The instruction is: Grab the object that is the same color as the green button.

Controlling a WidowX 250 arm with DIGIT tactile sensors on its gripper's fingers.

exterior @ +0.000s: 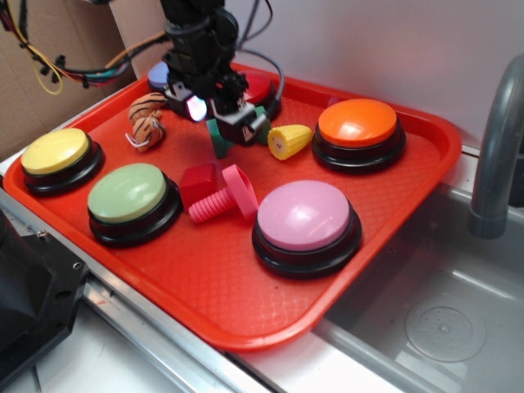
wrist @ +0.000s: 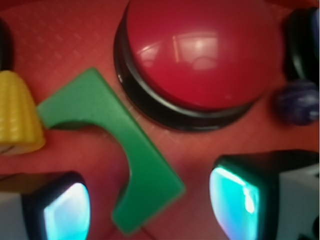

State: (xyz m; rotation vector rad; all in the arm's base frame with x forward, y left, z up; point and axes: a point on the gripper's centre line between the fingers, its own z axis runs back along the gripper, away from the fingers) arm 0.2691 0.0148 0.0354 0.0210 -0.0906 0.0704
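red tray [exterior: 246, 286] seen from the exterior view, resting beside a grey sink basin [exterior: 442, 319] with a grey faucet pipe [exterior: 495, 147] at right. the gripper [exterior: 225, 115] hangs at the rear centre of the tray, directly above the green arch block [exterior: 219, 141], which lies on the tray floor between the toy tiger [exterior: 146, 121] and the yellow corn piece [exterior: 289, 141]. in the wrist view the green arch block [wrist: 135, 155] lies flat with its arched cutout facing the lower left, its lower end reaching between the two fingertips [wrist: 235, 200]; the jaws stand wide apart, one on each side of that end, and neither pad appears to touch it. the block sits just beside the red button [wrist: 200, 55], close to its black base, and near the corn piece [wrist: 17, 115] at the left edge; a dark blue rounded object [wrist: 300, 102] shows at right. the green button [exterior: 127, 195] stands at the front left of the tray, well apart from the block, with the yellow button [exterior: 56, 152] behind it to the left. a red cube [exterior: 201, 182] and pink screw [exterior: 225, 196] lie touching at the tray centre, just in front of the block. the pink button [exterior: 304, 217] stands front right, the orange button [exterior: 358, 124] rear right, and the red button [exterior: 260, 88] is partly hidden behind the arm.
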